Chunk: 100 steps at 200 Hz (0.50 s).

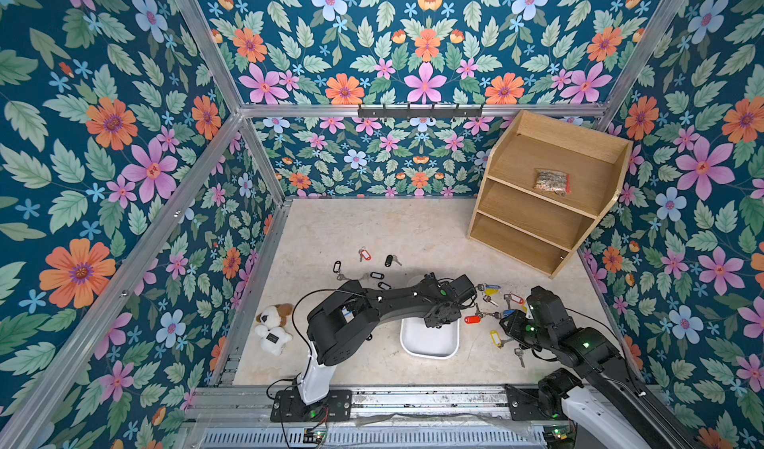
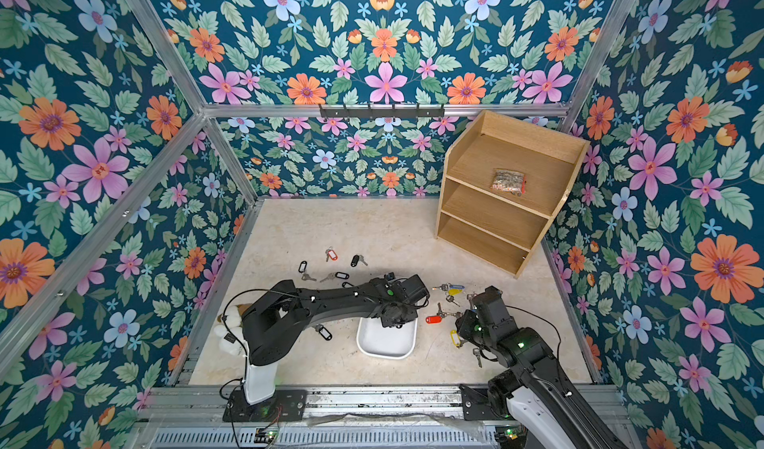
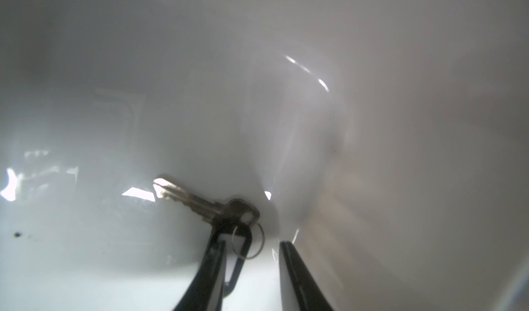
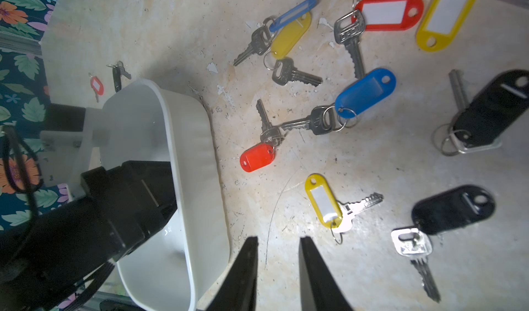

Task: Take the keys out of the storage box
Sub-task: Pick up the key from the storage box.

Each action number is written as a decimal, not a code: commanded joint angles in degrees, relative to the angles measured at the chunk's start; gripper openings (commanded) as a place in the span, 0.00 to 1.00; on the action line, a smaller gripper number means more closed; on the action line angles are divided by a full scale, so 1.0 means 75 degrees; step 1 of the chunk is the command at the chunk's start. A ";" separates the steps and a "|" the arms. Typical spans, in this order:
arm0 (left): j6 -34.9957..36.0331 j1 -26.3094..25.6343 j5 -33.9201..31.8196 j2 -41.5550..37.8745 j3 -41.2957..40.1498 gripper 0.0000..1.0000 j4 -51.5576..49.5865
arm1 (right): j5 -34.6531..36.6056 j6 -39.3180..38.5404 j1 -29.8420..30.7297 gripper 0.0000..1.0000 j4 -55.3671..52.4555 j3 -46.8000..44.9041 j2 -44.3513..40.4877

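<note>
One wooden shelf unit (image 1: 533,219) stands far right on the table (image 1: 351,228). One storage box (image 1: 432,337) sits near the front. The left jaws reach inside it, narrowly apart, beside one black-tagged key (image 3: 186,199). The right jaws, narrowly apart and empty, hang near nine loose keys (image 4: 365,95) on the table, tagged three yellow, two red, two blue, two black.

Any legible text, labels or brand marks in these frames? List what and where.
Key head beside the red tag: embossed letters, too blurred to read.
Black label on the plush toy: too small to read.
Tag inserts: blank, no text.
Nothing else legible.
</note>
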 commanded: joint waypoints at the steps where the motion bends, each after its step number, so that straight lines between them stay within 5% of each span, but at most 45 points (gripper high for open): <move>1: 0.0114 0.0037 -0.0165 0.0104 0.0111 0.36 -0.0215 | -0.0037 -0.0086 0.0004 0.29 0.0069 -0.0005 -0.0038; 55: 0.0445 0.0047 -0.0519 0.0290 0.0544 0.28 -0.0666 | -0.0033 -0.0093 0.0012 0.29 0.0004 -0.0025 -0.0115; 100: 0.0841 0.0049 -0.0909 0.0353 0.0828 0.09 -0.1128 | -0.0037 -0.0088 0.0003 0.28 0.0003 -0.0013 -0.0091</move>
